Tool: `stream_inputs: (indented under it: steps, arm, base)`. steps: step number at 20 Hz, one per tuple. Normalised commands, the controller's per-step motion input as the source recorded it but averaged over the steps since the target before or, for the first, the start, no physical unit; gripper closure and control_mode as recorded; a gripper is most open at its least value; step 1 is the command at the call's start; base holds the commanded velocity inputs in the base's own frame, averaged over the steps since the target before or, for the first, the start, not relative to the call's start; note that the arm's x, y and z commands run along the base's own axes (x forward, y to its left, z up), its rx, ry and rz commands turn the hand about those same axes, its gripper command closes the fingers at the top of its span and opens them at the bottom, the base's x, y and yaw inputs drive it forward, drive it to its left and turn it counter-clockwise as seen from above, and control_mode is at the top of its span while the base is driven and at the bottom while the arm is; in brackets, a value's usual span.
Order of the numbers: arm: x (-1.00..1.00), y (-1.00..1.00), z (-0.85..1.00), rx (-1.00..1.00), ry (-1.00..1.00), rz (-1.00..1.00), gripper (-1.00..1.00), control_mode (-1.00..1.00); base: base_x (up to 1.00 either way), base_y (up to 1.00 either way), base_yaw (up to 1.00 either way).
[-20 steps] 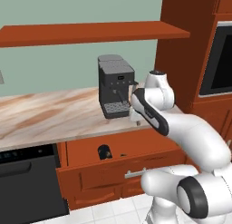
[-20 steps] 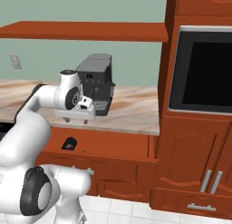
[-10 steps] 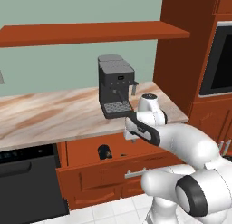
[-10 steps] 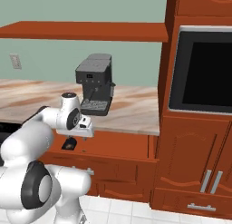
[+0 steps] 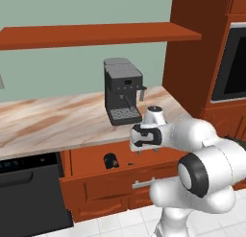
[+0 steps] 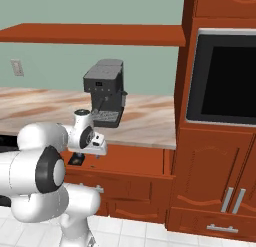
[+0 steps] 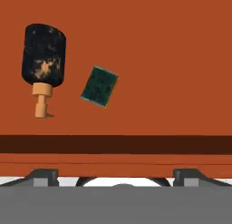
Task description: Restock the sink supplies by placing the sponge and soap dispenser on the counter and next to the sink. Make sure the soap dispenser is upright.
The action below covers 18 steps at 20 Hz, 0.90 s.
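Black soap dispenser [image 7: 43,55] and sponge [image 7: 99,86] both lay in the open drawer [image 7: 181,60]. Nothing had reached the desk [image 5: 57,121]; the claw [image 7: 116,175] hung spread wide and empty.

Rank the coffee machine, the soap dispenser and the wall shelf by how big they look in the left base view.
1. Wall shelf, spanning most of the picture.
2. Coffee machine, on the counter.
3. Soap dispenser, a small dark shape in the open drawer, partly hidden, so its full size is unsure.

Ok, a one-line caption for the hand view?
Open fingers above drawer holding soap dispenser on its side beside sponge.
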Motion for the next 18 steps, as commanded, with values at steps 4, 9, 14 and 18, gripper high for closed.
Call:
stream_inputs:
  steps: [4, 9, 14, 18]
  arm:
    - [0.36, 0.00, -0.54, 0.00, 0.15, 0.00, -1.00, -1.00]
    - [0.15, 0.00, -0.46, 0.01, 0.10, 0.00, -1.00, -1.00]
    - [-0.04, 0.01, -0.65, 0.00, 0.14, 0.00, -1.00, -1.00]
    - [-0.39, 0.00, -0.60, 0.00, 0.12, 0.00, -1.00, -1.00]
  base:
    - [0.00, 0.00, 0.00]
    - [0.00, 0.00, 0.00]
    - [0.00, 0.00, 0.00]
    - [0.00, 0.00, 0.00]
